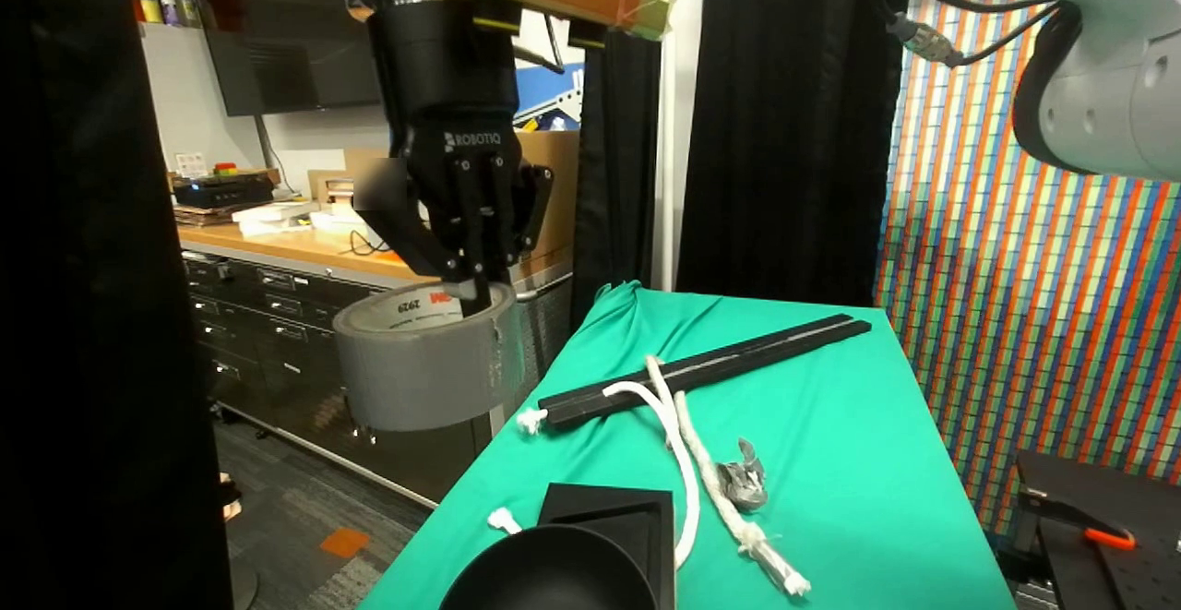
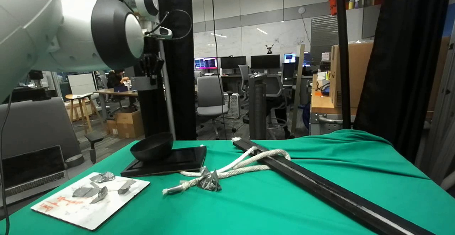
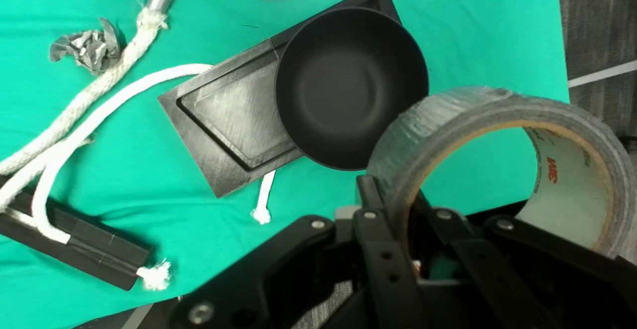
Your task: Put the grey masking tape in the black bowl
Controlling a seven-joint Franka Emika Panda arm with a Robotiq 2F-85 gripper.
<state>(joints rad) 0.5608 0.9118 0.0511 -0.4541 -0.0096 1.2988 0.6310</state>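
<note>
My gripper is shut on the wall of the grey masking tape, one finger inside the ring and one outside. The gripper holds the tape well above table height in an exterior view; the tape also shows held high in an exterior view. The black bowl rests on a black tray; its inside looks empty in the wrist view. The bowl also shows in both exterior views. In the wrist view the tape overlaps the bowl's lower right rim, with the gripper below it.
The black tray lies under the bowl on the green cloth. White rope, a crumpled tape scrap and a long black stick lie beside it. A white square board bears tape scraps. Black curtains hang around.
</note>
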